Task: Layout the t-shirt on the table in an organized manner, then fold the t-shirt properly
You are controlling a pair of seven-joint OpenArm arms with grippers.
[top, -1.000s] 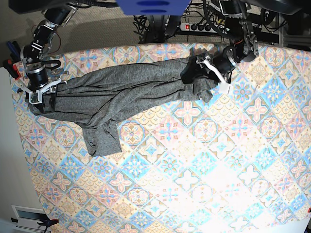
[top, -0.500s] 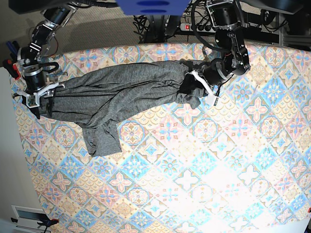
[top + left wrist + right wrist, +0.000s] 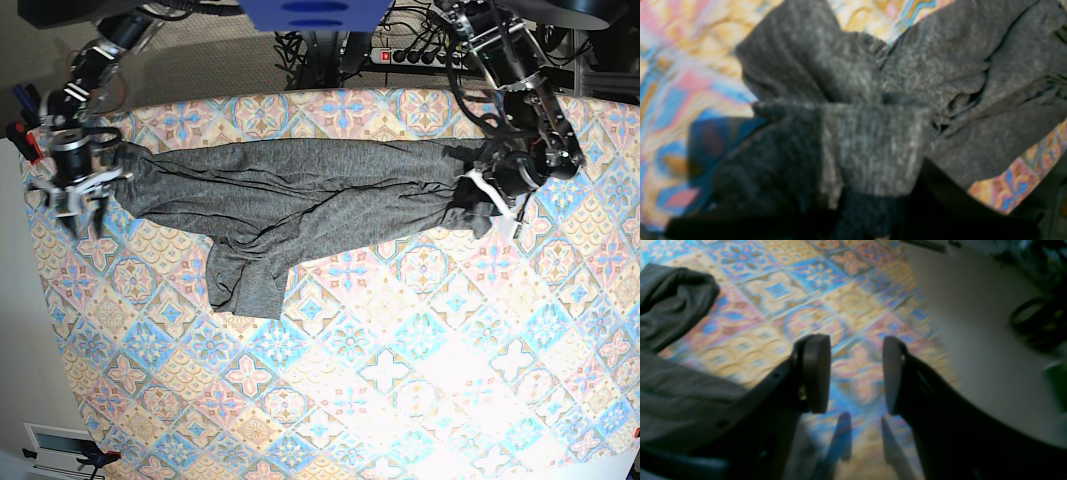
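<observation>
The dark-grey t-shirt (image 3: 300, 190) lies stretched in a long band across the back of the table (image 3: 400, 350), with a folded flap hanging toward the front at the left-middle. My left gripper (image 3: 497, 200) is at the shirt's right end. In the left wrist view bunched fabric (image 3: 940, 66) covers the fingers, so it looks shut on the shirt. My right gripper (image 3: 78, 205) is just left of the shirt's left end. In the right wrist view it (image 3: 857, 373) is open and empty over the tablecloth, with the shirt (image 3: 673, 300) off to its left.
The table's left edge (image 3: 933, 333) runs close beside my right gripper, with pale floor beyond it. A power strip (image 3: 400, 55) and cables lie behind the table's back edge. Clamps (image 3: 25, 135) sit at the back left corner.
My left gripper pulled the shirt's right end further right, stretching the shirt out. The shirt's left end slid right, away from my right gripper, which no longer holds it.
</observation>
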